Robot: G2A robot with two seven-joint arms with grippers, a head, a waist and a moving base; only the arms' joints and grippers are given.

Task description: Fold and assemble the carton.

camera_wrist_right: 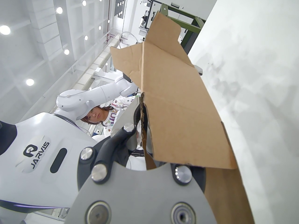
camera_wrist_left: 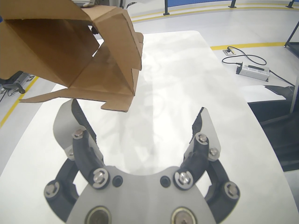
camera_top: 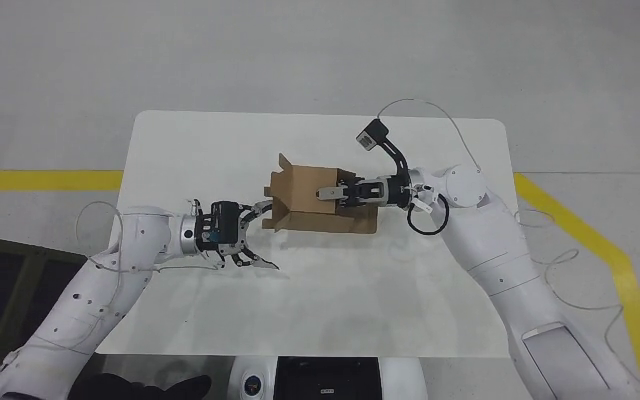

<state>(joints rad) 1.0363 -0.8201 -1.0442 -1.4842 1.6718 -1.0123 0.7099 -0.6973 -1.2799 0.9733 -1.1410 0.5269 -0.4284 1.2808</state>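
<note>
A brown carton (camera_top: 318,200) stands half-formed at the table's middle, its end flaps spread open. My right gripper (camera_top: 325,192) comes in from the right and is shut on the carton's upper wall. In the right wrist view its finger (camera_wrist_right: 136,114) presses against the cardboard panel (camera_wrist_right: 179,117). My left gripper (camera_top: 266,237) is open just left of the carton, near its lower left flap. In the left wrist view the open carton (camera_wrist_left: 70,54) hangs just beyond the spread fingers (camera_wrist_left: 77,115), with nothing between them.
The white table (camera_top: 330,300) has bare surface in front of and behind the carton. Its edges lie clear of the carton on all sides. A power adapter with a cable (camera_wrist_left: 253,69) lies on the floor beyond the table.
</note>
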